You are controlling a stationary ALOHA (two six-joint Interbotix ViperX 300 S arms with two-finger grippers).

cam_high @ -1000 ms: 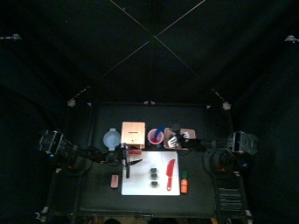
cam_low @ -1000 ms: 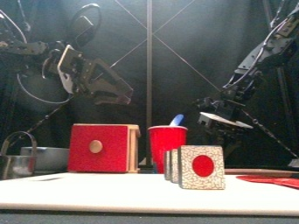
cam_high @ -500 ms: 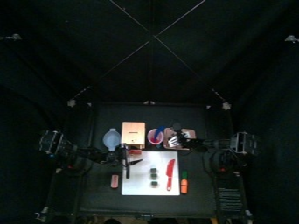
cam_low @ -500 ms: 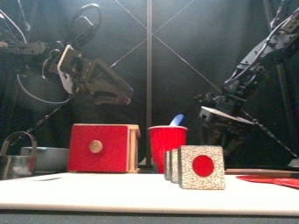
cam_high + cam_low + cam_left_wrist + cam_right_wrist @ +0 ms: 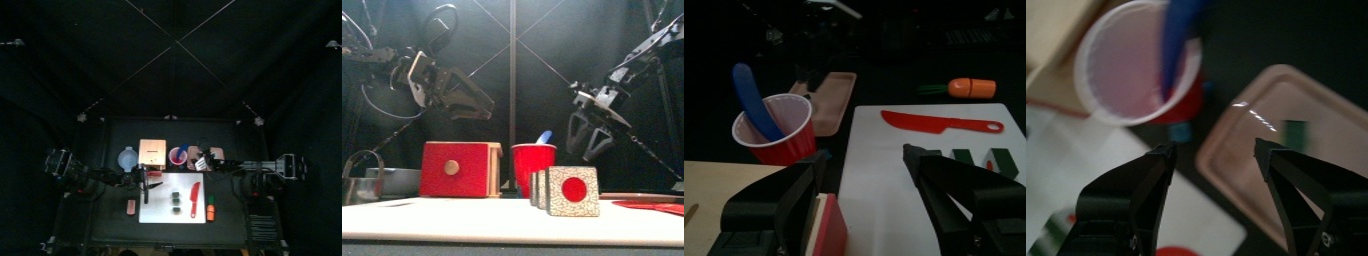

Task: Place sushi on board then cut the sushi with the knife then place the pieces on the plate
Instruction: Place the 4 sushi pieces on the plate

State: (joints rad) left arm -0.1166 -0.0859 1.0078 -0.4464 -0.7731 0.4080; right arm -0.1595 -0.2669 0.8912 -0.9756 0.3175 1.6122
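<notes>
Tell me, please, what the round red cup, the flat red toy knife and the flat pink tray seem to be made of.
Round red cup: likely thin plastic, smooth, with a paler inside. Flat red toy knife: probably moulded plastic, matte, one colour from blade to handle. Flat pink tray: apparently glossy plastic; a bright glint shows near its rim.

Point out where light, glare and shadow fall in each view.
Top view: the white cutting board is the one bright patch amid darkness. Right wrist view: a white glare streak crosses the pink tray beside the red cup. Left wrist view: the board is lit, the background nearly black. Front view: a pale haze glows behind the cup.
</notes>
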